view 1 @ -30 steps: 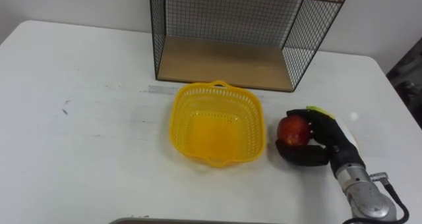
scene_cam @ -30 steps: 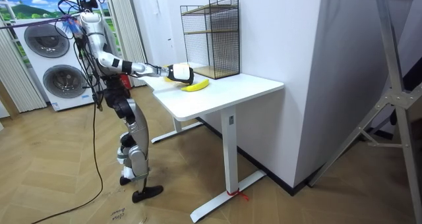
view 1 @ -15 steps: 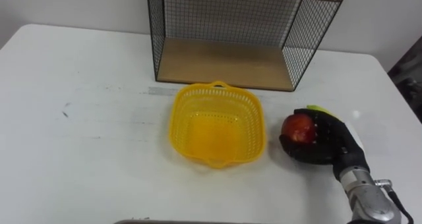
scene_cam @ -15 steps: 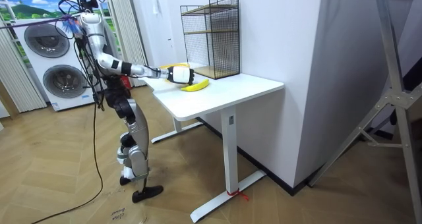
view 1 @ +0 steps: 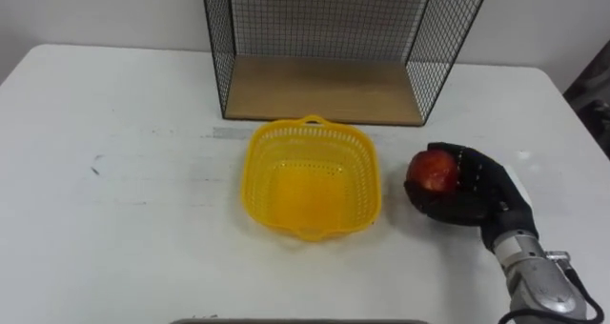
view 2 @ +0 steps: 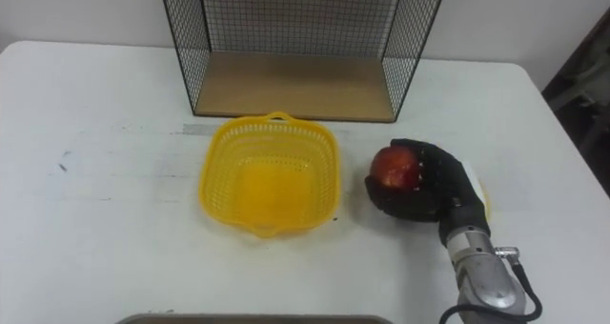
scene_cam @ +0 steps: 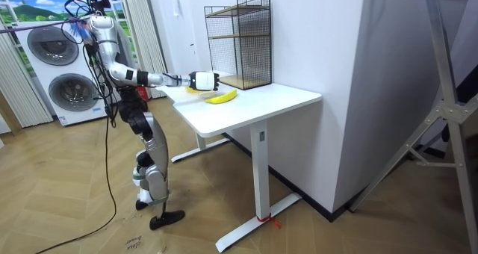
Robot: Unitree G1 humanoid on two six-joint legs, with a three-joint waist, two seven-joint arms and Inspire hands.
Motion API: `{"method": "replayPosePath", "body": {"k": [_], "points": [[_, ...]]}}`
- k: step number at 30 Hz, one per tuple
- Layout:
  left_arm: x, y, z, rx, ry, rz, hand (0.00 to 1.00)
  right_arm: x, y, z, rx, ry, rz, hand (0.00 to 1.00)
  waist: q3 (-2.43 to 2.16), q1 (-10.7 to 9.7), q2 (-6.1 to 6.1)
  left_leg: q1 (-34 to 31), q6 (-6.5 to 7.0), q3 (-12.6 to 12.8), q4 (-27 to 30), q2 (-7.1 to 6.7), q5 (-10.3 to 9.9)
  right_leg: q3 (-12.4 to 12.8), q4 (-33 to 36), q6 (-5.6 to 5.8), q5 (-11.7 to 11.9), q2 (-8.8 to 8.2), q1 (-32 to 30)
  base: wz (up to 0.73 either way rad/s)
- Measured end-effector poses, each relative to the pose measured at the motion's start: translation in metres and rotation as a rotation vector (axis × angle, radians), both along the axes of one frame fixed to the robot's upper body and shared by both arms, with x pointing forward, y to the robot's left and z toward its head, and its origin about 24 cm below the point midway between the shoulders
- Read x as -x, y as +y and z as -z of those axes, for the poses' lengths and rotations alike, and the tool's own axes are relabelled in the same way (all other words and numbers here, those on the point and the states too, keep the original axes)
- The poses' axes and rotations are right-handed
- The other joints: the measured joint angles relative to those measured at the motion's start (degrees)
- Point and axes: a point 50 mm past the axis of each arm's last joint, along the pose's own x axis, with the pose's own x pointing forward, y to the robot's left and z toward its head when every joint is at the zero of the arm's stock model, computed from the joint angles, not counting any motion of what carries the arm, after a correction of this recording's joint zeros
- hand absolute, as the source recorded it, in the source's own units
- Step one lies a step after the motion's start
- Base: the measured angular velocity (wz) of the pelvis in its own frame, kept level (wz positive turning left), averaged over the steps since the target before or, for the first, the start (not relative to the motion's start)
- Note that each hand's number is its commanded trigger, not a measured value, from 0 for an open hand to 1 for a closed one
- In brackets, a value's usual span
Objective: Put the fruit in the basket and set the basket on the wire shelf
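Left eye view: right hand [view 1: 469, 186] curls its fingers round the apple [view 1: 432, 170], held just right of the empty basket [view 1: 307, 195]. Room view: a banana [scene_cam: 221, 98] lies by that outstretched hand. Right eye view: basket sits to the apple's left, wire shelf [view 2: 291, 86] behind it.

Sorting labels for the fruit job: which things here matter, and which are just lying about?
Job:
apple, held in the right hand
yellow basket, empty
wire shelf
banana

Lying about:
washing machines
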Motion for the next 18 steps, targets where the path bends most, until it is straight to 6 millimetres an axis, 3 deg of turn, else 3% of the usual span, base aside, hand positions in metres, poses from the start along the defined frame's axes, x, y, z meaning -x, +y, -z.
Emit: {"method": "replayPosePath", "body": {"k": [9, 18], "points": [[0.002, -0.001, 0.001, 0.013, 0.026, 0.0, 0.0, -0.008, 0.011, -0.037, 0.029, -0.148, -0.064, 1.0, 0.03, 0.15, -0.08, 0.1, 0.0, -0.04, -0.12, 0.02, 0.0, 0.39, -0.21, 0.0, 0.0, 0.11, 0.0, -0.01], [-0.008, -0.001, 0.003, -0.002, 0.02, 0.006, 0.0, -0.01, 0.022, -0.052, 0.051, -0.208, -0.12, 1.0, -0.05, 0.63, -0.27, -0.4, 0.0, 0.06, -0.05, 0.04, 0.02, 0.46, 0.51, 0.0, 0.0, 0.1, -0.96, 0.0]]}}
